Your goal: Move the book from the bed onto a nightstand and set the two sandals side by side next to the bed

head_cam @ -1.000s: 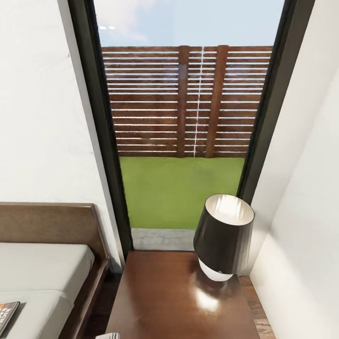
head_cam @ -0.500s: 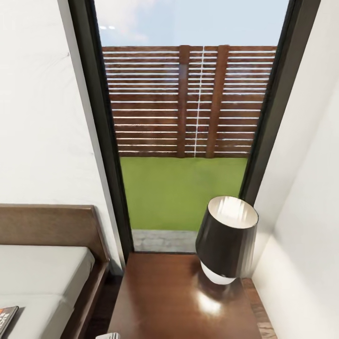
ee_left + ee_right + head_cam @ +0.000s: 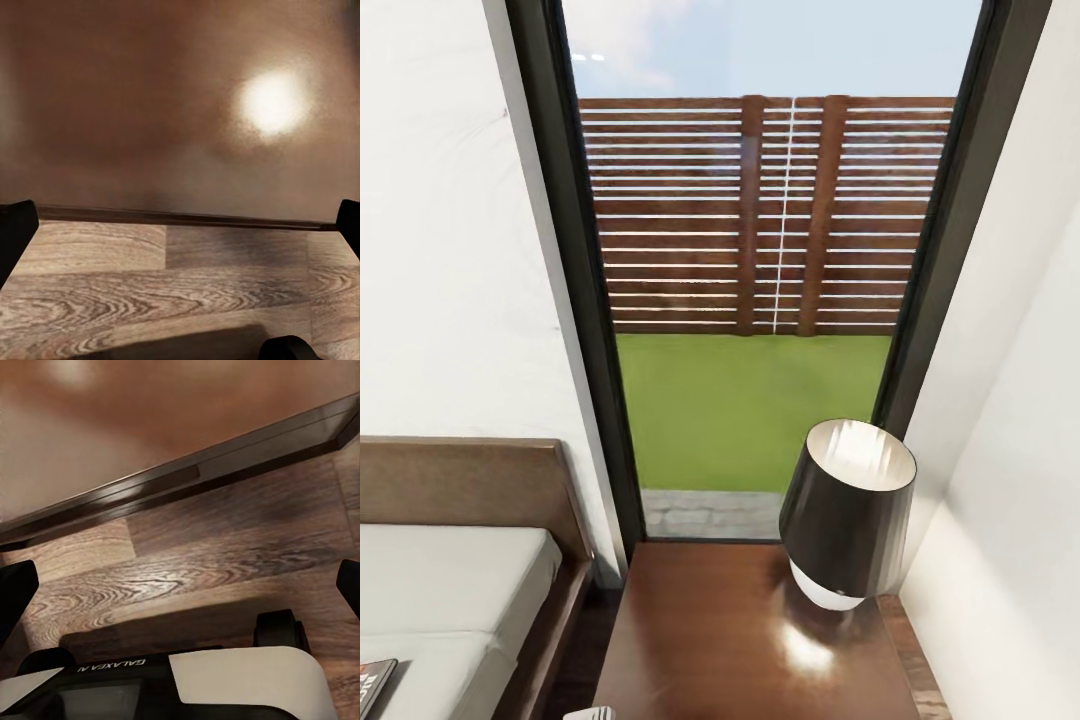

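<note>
Glossy nightstand (image 3: 710, 640) ahead; book (image 3: 375, 680) on bed (image 3: 450, 590); both grippers (empty) spread wide.

Glossy dark-brown nightstand (image 3: 730, 640) with a white glare spot. Black lamp shade (image 3: 848, 510), white inside, over a white base. Off-white mattress on a dark-brown bed (image 3: 470, 480). Orange and black on the book (image 3: 374, 682) corner. Green grass (image 3: 750, 410), brown slatted fence (image 3: 760, 215), pale blue sky, white walls, brown grained plank floor (image 3: 150, 292).
</note>
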Motion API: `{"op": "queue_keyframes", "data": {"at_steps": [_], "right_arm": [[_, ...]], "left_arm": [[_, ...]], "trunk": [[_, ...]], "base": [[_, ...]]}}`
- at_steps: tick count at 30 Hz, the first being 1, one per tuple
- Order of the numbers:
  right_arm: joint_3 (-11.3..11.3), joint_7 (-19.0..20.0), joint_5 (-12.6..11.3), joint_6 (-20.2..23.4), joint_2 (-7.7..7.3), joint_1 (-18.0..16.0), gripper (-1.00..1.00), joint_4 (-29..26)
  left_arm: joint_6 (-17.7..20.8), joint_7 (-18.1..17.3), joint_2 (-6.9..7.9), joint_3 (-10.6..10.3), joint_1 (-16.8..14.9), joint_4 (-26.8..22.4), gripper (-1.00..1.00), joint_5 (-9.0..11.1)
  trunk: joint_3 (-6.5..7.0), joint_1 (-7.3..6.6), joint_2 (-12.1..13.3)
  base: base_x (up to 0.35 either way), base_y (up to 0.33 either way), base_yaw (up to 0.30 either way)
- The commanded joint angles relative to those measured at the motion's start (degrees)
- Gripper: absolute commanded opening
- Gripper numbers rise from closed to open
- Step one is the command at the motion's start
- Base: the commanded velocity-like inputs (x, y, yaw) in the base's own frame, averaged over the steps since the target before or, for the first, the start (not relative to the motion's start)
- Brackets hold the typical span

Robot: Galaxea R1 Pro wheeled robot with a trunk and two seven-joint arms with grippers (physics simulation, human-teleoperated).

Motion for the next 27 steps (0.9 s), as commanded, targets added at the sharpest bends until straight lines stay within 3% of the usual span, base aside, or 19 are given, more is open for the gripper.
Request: {"op": "queue_keyframes", "data": {"at_steps": [1,27], "right_arm": [[-0.28,0.30,-0.22,-0.03,-0.02,-0.09,1.00,0.21],[-0.28,0.31,-0.22,-0.03,-0.02,-0.09,1.00,0.21]], "left_arm": [[-0.11,-0.25,0.01,0.06,-0.05,0.08,1.00,0.21],[-0.11,-0.25,0.01,0.06,-0.05,0.08,1.00,0.22]], "trunk": [[-0.06,0.00,-0.03],[-0.06,0.00,-0.03]], "base": [[0.000,0.000,0.000],[0.086,0.032,0.000]]}}
